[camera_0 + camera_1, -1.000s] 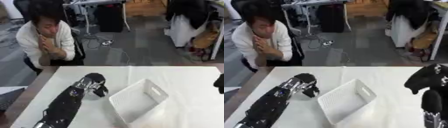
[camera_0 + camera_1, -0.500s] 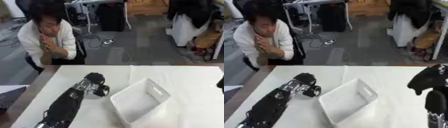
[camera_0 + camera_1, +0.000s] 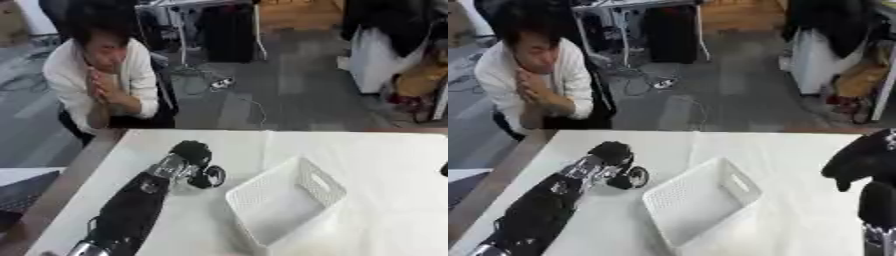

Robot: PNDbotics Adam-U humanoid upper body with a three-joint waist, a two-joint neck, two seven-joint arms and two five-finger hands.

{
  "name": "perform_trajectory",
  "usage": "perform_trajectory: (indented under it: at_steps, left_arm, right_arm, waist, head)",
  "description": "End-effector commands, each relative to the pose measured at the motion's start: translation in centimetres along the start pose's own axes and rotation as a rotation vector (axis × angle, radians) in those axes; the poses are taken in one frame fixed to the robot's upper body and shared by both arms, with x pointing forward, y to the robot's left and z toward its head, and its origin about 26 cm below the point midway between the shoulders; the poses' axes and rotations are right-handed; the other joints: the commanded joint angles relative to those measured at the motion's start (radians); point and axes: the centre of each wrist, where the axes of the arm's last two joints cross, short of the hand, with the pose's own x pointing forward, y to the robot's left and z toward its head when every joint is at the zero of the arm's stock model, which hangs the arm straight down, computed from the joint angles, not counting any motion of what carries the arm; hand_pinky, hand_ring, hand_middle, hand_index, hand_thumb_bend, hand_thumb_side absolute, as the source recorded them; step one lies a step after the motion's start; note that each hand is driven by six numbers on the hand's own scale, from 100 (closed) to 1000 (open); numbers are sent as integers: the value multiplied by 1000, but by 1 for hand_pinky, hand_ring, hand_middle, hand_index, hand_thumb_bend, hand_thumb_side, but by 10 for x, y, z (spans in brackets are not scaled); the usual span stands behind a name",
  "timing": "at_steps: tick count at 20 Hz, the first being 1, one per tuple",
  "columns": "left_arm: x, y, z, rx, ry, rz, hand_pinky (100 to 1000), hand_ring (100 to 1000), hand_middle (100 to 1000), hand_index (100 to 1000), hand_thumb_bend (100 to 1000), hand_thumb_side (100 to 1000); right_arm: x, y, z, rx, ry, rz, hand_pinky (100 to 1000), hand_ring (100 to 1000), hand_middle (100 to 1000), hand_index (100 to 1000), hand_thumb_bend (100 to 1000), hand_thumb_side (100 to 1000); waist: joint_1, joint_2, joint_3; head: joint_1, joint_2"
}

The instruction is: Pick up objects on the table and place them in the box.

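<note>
Holding position beside box (image 3: 284,205); left hand (image 3: 194,159) barely shifted

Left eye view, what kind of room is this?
Probably an office or lab: grey carpet floor, cables trailing under desks, coats hung at the back, and a white table with a white box.

An office or lab: desks (image 3: 188,5), floor cables (image 3: 223,82), white table (image 3: 385,150)

A white cloth (image 3: 385,165) covers the table (image 3: 66,182) (wooden edge showing).
</note>
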Motion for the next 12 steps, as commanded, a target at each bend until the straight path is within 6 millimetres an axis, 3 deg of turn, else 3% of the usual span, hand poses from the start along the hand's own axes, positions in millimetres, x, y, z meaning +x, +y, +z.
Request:
perform_trajectory:
  at_steps: [1, 12]
  left_arm:
    - [-18, 21, 2, 48, 25, -12, 100, 100, 101, 301, 100, 641]
    - [-18, 48, 0, 190, 16, -184, 100, 100, 100, 295, 100, 614]
  right_arm:
    - [3, -1, -6, -12, -24, -1, 167, 394, 452, 537, 125, 609]
    - [4, 0, -5, -10, -25, -1, 174, 396, 454, 537, 124, 609]
  waist:
    - [-2, -17, 4]
    - [11, -22, 12]
  head:
    - [0, 1]
    - [-9, -4]
